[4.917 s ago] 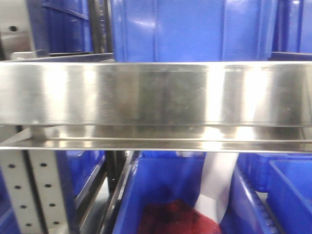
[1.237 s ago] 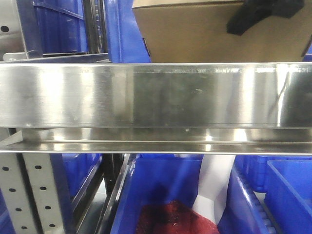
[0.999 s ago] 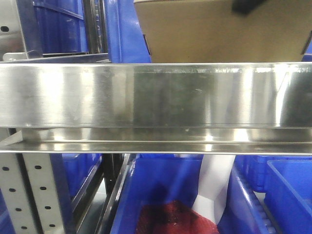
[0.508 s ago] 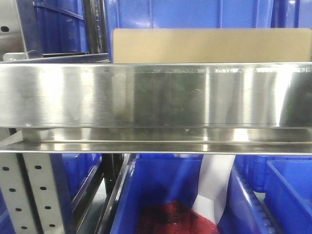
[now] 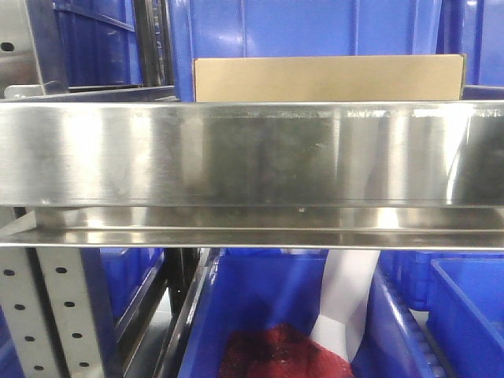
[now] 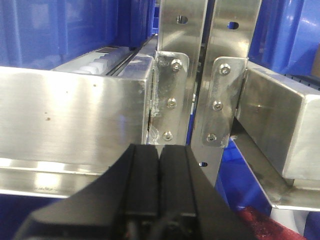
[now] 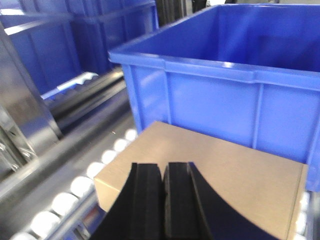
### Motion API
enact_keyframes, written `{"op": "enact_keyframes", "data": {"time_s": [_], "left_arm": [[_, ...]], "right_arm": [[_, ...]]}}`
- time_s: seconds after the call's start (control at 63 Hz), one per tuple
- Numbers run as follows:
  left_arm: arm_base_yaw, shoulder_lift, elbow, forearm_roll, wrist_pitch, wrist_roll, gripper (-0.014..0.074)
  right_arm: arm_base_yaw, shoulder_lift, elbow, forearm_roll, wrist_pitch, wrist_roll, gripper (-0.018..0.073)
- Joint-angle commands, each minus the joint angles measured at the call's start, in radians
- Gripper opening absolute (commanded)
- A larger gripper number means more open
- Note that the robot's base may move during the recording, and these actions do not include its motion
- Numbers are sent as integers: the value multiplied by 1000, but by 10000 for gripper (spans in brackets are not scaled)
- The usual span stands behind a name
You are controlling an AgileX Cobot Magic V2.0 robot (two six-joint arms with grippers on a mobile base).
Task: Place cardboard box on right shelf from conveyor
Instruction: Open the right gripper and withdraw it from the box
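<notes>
We had the cardboard box [image 7: 215,180] sitting on the right shelf [image 5: 252,153], long axis running 10 to 4, right at 12 o'clock from our right tool [image 7: 165,200], pinched narrow and empty, clearly nearer than the left tool [image 6: 160,187], also narrow.

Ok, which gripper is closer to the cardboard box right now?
Right. The right gripper hovers just above the cardboard box; the left gripper faces the shelf's steel uprights, only a sliver of the box in view.

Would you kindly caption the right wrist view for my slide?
Cardboard box resting on shelf rollers before a blue bin, right gripper shut above it.
</notes>
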Motion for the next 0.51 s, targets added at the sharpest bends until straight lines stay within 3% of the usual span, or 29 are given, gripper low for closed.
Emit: {"op": "enact_keyframes", "data": {"time_s": [0.0, 0.492], "left_arm": [[-7, -11, -3, -5, -85, -5, -119], [-7, -11, -3, -5, -85, -5, -119]], "right_arm": [[-1, -10, -28, -19, -90, 5, 56], [-1, -10, -26, -19, -100, -3, 56]]}}
